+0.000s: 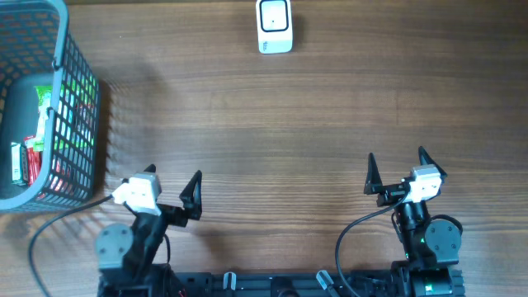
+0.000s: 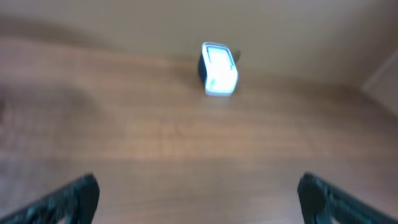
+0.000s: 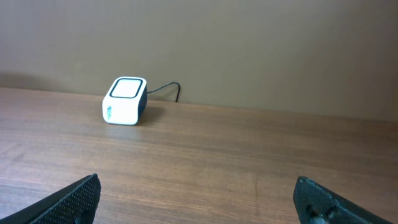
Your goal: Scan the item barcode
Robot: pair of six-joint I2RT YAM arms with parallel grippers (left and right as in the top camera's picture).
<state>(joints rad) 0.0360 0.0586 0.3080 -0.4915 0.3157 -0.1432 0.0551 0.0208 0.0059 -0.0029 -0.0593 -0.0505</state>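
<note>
The left end effector [image 1: 173,173] and right end effector [image 1: 397,155] are held spread, empty; the scanner [image 1: 274,26] is set far across the counter [image 1: 272,124].

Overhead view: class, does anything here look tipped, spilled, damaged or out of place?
Nothing stands out. The scanner sits upright at the far edge of the table, the packages lie inside the basket on the left, and the left hand and right hand are open and empty.
</note>
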